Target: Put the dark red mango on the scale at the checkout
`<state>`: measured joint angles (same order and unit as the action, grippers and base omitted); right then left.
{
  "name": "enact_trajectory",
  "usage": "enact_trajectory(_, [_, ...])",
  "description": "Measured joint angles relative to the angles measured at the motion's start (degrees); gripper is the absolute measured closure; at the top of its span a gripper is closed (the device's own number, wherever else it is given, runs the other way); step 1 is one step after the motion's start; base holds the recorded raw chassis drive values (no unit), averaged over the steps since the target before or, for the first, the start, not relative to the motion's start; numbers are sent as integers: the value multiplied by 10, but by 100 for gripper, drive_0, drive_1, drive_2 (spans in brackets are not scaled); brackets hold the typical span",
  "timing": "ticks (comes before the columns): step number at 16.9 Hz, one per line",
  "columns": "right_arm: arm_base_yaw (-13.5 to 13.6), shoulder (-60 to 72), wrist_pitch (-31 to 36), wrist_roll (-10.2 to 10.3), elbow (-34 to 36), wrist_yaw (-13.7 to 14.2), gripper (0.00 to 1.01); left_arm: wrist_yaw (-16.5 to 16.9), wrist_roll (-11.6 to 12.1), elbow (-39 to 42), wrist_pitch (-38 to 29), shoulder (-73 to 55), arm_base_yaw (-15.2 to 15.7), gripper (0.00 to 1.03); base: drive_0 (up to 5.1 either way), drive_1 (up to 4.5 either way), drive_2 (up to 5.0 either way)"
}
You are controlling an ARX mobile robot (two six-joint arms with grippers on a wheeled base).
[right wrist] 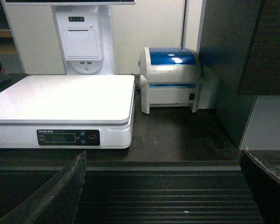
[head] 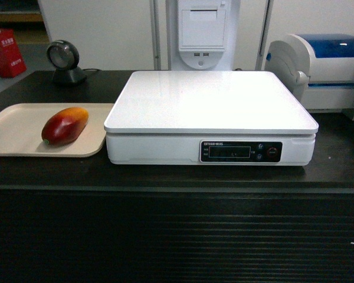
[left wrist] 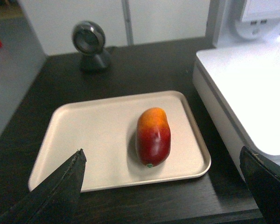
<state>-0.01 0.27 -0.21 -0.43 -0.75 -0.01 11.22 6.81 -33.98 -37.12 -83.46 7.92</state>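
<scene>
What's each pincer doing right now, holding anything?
Left pincer: open, empty, short of the dark red mango.
Right pincer: open, empty.

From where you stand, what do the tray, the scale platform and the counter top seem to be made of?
The tray looks like matte beige plastic: even colour, moulded rounded rim. The scale platform looks like glossy white plastic or coated metal; it reflects light softly. The checkout top looks like dark wood-grain laminate, with faint streaks in the left wrist view.

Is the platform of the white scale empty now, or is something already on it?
Empty. The scale shows a bare white top in all views; the dark red mango lies on the beige tray beside it.
</scene>
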Motion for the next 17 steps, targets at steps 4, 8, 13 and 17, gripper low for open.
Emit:
enact_trajectory(4, [0,0,0,0,0,0,3,85,30,-262,143,-275,7,5,0,0,0])
enact_trajectory(8, [0,0,0,0,0,0,3,132,85,-478,284,-421,-14,5,0,0,0])
enact_trajectory(13, [0,0,0,0,0,0,3,92,104,-635,370,-521,-22,5,0,0,0])
enact_trajectory(17, [0,0,0,0,0,0,3,73,105,-666,389,-539,-19,5,0,0,0])
